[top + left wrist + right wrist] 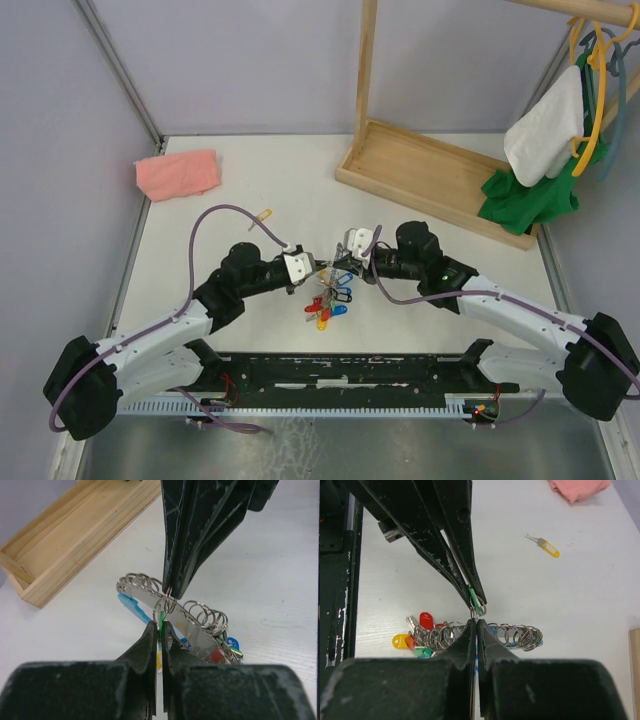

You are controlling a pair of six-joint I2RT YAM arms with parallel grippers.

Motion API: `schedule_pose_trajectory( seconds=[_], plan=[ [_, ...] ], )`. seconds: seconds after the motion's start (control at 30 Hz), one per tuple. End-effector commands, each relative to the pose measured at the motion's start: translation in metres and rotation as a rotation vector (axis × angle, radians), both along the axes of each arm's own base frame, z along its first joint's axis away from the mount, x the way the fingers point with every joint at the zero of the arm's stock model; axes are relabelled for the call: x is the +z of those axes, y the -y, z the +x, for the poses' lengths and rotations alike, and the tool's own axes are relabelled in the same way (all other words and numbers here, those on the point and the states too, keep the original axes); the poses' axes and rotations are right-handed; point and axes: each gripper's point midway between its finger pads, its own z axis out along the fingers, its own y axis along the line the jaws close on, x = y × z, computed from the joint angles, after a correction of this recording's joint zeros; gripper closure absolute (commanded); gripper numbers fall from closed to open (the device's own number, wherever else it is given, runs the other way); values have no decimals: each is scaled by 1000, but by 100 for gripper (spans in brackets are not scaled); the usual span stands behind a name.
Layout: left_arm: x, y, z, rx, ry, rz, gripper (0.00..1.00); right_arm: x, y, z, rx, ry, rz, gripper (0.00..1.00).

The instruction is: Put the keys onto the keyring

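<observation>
My left gripper point(318, 268) is shut on the green-headed key point(161, 615), which also shows in the right wrist view point(474, 596). My right gripper point(336, 262) is shut on a small ring of the keyring point(192, 617), tip to tip with the left one, both held well above the table. The bunch of coloured-head keys point(328, 305) hangs below them, and it shows beside the row of rings in the right wrist view point(422, 635). The yellow-headed key point(264, 214) lies alone on the table to the far left, also seen in the right wrist view point(545, 545).
A pink cloth point(178, 173) lies at the far left. A wooden rack base point(430, 175) stands at the far right, with clothes on hangers point(545, 140) above it. The rack base also shows in the left wrist view point(60, 545).
</observation>
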Motion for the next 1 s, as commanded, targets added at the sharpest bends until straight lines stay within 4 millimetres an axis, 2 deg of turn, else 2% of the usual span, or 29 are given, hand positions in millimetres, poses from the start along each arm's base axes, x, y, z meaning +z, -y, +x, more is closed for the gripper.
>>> schedule_pose_trajectory(
  seconds=[0.0, 0.1, 0.23, 0.37, 0.5, 0.63, 0.8, 0.97],
  plan=[
    [-1, -8, 5, 86, -36, -44, 97, 57, 2, 14, -85, 132, 191, 99],
    [-11, -2, 0, 75, -102, -60, 97, 66, 3, 16, -121, 135, 277, 99],
    [-12, 6, -3, 58, -145, -97, 97, 74, 4, 17, -145, 137, 364, 99],
    [-7, 14, 1, 69, -145, -123, 97, 65, 2, 15, -140, 93, 374, 99],
    [12, 9, 11, 114, -79, -139, 97, 47, 4, 9, -116, 67, 279, 98],
    [28, 8, 15, 111, -21, -122, 97, 33, 9, 1, -85, 47, 175, 84],
    [38, 13, 12, 61, 25, -95, 97, 26, 11, -6, -38, 30, 86, 70],
    [42, 18, 8, 10, 42, -74, 97, 27, 11, -6, -16, 37, 28, 62]
  ],
)
